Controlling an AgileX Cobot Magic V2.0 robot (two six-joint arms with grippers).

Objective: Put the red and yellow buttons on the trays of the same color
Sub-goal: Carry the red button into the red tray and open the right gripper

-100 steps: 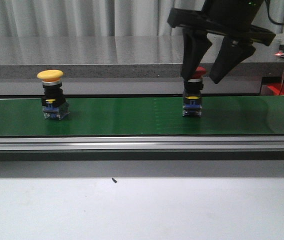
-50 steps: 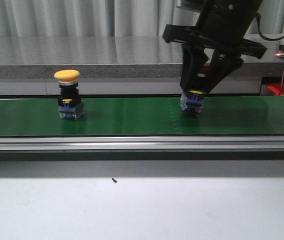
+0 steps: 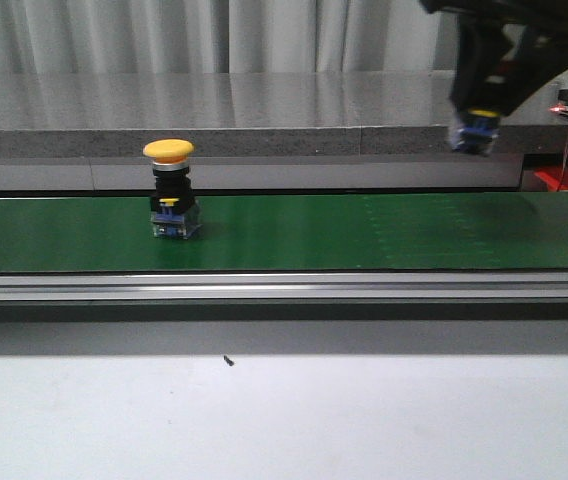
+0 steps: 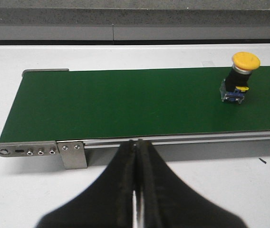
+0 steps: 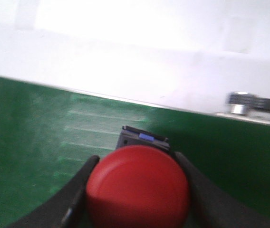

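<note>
Two buttons show, well apart. In the front view the yellow button stands upright on the green conveyor belt, at about 9 o'clock from the picture's middle; the left wrist view shows the same button on the belt about midway between its near and far edges. The red button hangs in the air above the belt at about 2 o'clock, clamped in the right claw, with only its blue and clear base showing below the dark fingers (the red cap is hidden from the front). The right wrist view shows the cap gripped between the two fingers, one on each side, with the belt below it. The left claw is clenched on nothing, its fingers pressed together, over the white worktop just short of the belt's near rail.
</note>
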